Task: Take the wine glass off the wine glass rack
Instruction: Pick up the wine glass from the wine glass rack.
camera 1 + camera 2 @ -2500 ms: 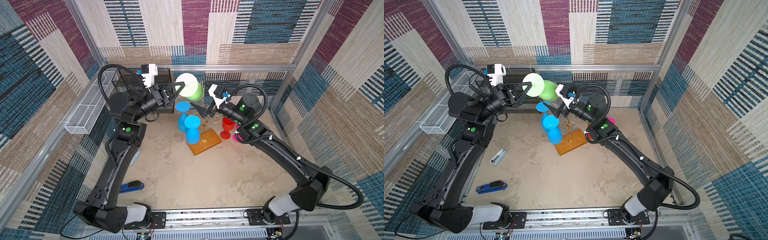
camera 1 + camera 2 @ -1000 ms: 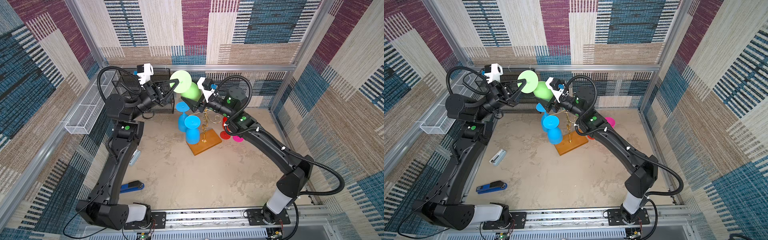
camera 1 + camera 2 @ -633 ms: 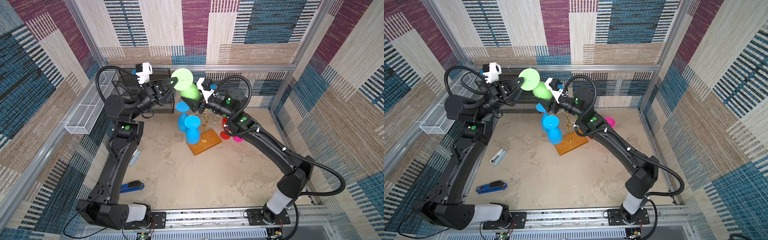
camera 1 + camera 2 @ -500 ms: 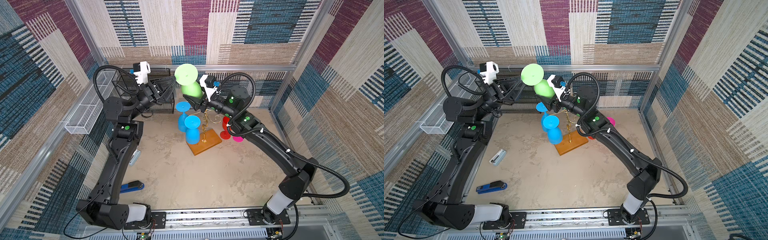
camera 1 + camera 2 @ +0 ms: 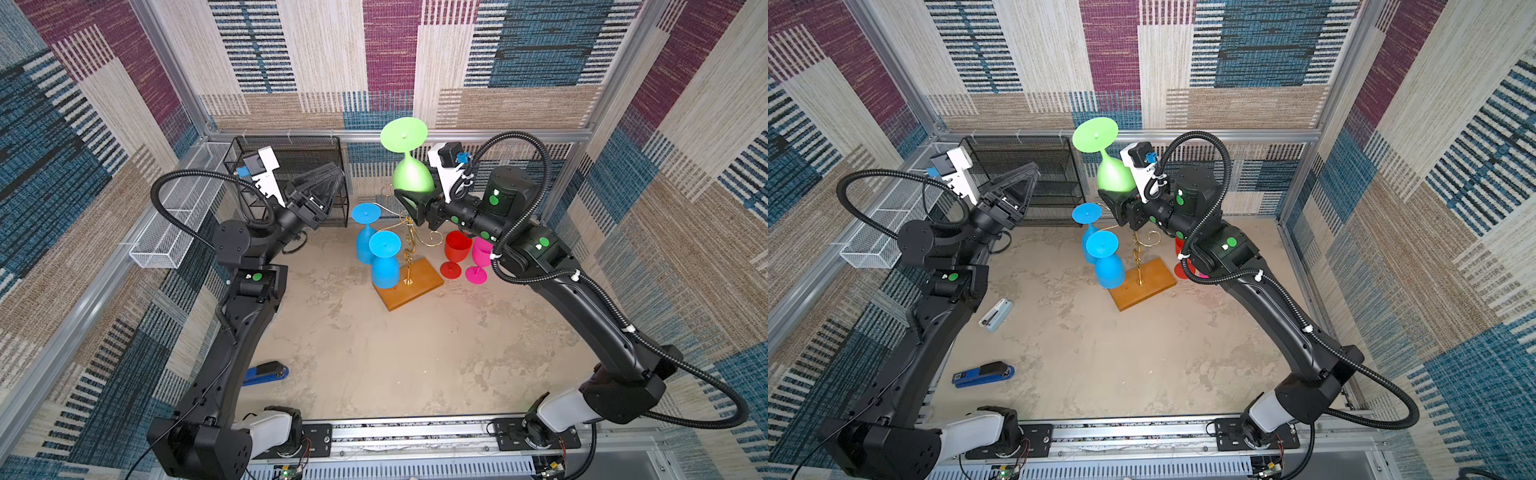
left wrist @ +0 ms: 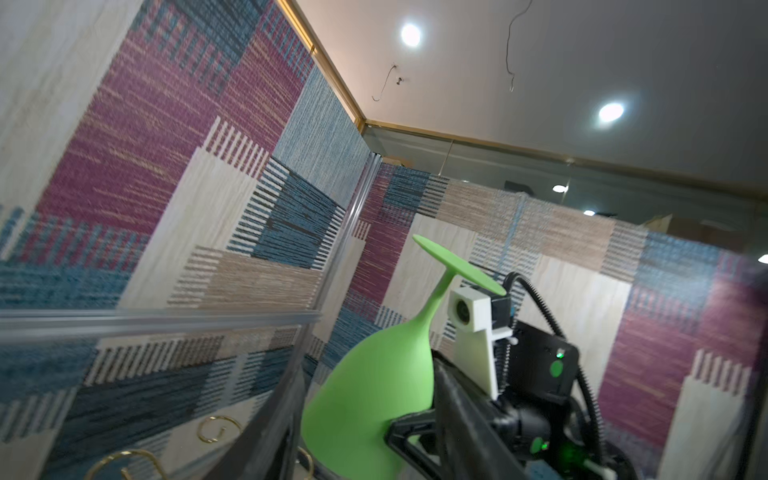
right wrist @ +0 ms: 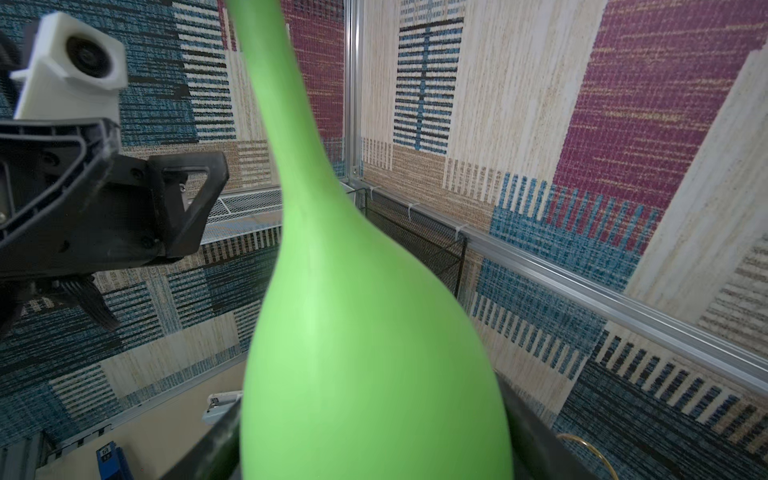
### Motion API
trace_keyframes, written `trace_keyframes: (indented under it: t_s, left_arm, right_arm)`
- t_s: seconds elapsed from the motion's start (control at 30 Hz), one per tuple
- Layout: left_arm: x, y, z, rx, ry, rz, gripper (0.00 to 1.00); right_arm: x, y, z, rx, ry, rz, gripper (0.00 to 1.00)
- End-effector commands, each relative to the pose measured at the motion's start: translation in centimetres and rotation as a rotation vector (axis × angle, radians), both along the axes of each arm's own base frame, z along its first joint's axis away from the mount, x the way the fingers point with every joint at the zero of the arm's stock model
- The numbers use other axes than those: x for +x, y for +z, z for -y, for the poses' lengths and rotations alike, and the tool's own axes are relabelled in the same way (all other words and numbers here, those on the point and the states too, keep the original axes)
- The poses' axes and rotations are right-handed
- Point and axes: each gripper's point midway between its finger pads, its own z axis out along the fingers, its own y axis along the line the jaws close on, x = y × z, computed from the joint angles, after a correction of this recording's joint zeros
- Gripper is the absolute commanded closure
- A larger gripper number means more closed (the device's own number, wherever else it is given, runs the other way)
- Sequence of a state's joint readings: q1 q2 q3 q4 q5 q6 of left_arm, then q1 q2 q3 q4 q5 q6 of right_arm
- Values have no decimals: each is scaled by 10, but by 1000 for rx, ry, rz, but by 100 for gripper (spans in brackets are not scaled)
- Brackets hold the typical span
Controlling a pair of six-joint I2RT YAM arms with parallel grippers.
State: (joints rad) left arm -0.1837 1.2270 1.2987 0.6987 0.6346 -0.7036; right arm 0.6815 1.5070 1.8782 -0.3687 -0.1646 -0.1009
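The green wine glass hangs upside down, foot up, above the wine glass rack, a gold wire stand on an orange-brown wooden base. My right gripper is shut on its bowl. In the right wrist view the bowl fills the space between both fingers. My left gripper stands open to the left of the glass, apart from it and holding nothing. In the left wrist view the glass sits in the right arm's fingers.
Two blue glasses hang upside down on the rack. A red glass and a pink glass stand to its right. A black mesh shelf and a white wire basket are at the back left, and a blue stapler lies at the front left.
My left gripper has opened, let go of the glass near its foot and drawn back to the left. The right gripper has closed on the bowl and carries the glass more upright.
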Motion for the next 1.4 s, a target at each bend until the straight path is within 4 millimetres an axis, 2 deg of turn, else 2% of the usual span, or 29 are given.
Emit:
trace_keyframes:
  t_s: [0.0,0.1,0.2,0.33,0.77,1.07,1.37]
  left_arm:
    - [12,2,-1,272,340,379,49]
    - [6,-9,20,419,326,609,52]
    - [12,-15,26,500,384,734,54]
    - [13,-29,39,591,359,870,56]
    - [17,-24,45,596,344,925,57]
    - [15,-28,48,622,320,950,59]
    - [16,-31,49,627,324,952,72]
  right_arm:
    - [-4,-21,8,-48,-28,-105,42]
    - [-4,-33,9,-80,-30,-148,45]
    - [-4,-43,8,-107,-25,-188,46]
    - [-6,-52,1,-124,8,-219,47]
    - [-8,-75,-22,-164,93,-297,53]
    - [-13,-81,-31,-176,121,-312,55]
    - [-18,-86,-40,-190,147,-325,56]
